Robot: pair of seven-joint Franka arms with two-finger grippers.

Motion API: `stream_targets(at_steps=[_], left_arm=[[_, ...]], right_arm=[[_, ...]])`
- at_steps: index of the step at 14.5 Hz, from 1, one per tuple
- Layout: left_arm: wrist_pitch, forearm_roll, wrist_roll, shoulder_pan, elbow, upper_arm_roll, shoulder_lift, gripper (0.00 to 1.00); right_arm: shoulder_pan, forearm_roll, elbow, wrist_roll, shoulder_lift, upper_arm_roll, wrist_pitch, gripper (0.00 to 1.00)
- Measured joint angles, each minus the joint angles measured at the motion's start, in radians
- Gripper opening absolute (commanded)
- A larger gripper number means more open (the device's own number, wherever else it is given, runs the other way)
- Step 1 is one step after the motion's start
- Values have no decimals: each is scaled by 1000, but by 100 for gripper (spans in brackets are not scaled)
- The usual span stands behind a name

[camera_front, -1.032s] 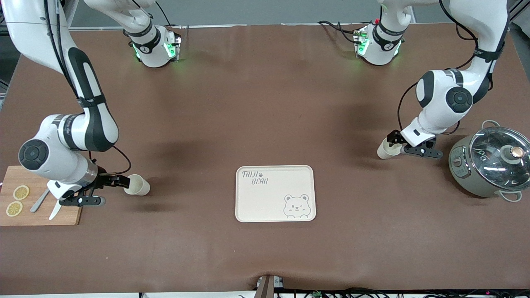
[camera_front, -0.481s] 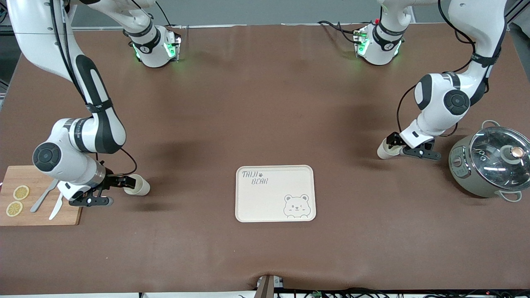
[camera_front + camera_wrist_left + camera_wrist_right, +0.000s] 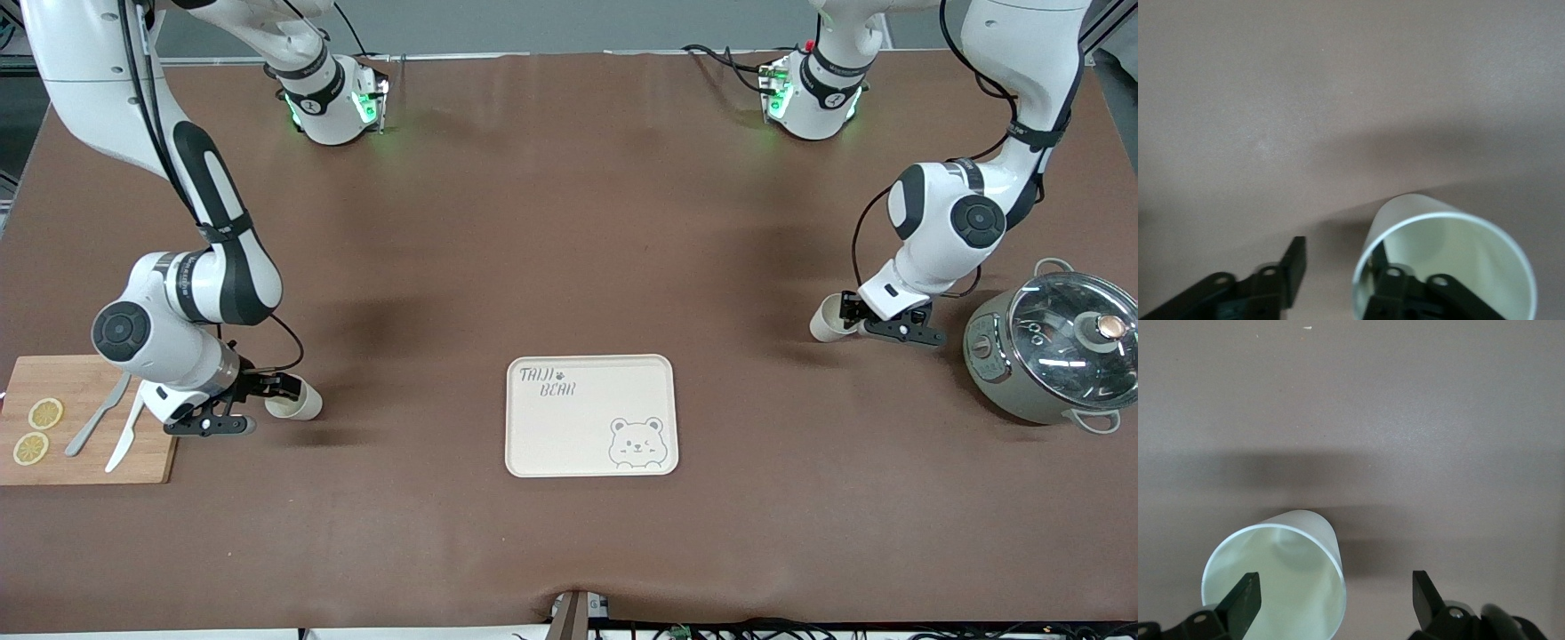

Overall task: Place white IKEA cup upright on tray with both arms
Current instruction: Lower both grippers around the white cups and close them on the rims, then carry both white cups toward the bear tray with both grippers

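Two white cups lie on their sides on the brown table. One cup (image 3: 300, 404) lies toward the right arm's end, its mouth facing my right gripper (image 3: 273, 388). That gripper is open and still above the cup, with no finger inside it yet. The other cup (image 3: 827, 322) lies toward the left arm's end. My left gripper (image 3: 849, 309) is open and straddles its rim, with one finger inside the cup (image 3: 1451, 260). The cream tray (image 3: 542, 440) with the bear drawing lies between them, nearer the front camera, with nothing on it.
A wooden cutting board (image 3: 89, 458) with lemon slices and two knives lies at the right arm's end of the table. A grey pot with a glass lid (image 3: 1058, 347) stands at the left arm's end, close to the left arm's wrist.
My right gripper has moved toward its cup, and one finger is now above the cup's mouth. My left gripper has shifted slightly closer onto its cup's rim. Neither cup has moved.
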Motion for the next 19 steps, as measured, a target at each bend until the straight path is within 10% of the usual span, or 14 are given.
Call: stream_targets(at_steps=[2,9,19], left_arm=[[4,0,0,0,0,0,0,0],[-10,-1,-45,-3,50,-3,-10,0],[-246,-1,-416,-59,259,-164,-14,0]], right_arm=[[1,0,-19,-1,0,6,29,100],[3,0,-25,-6,0,17,39,1],[13,10,21,-6,-1,44,-17,0]])
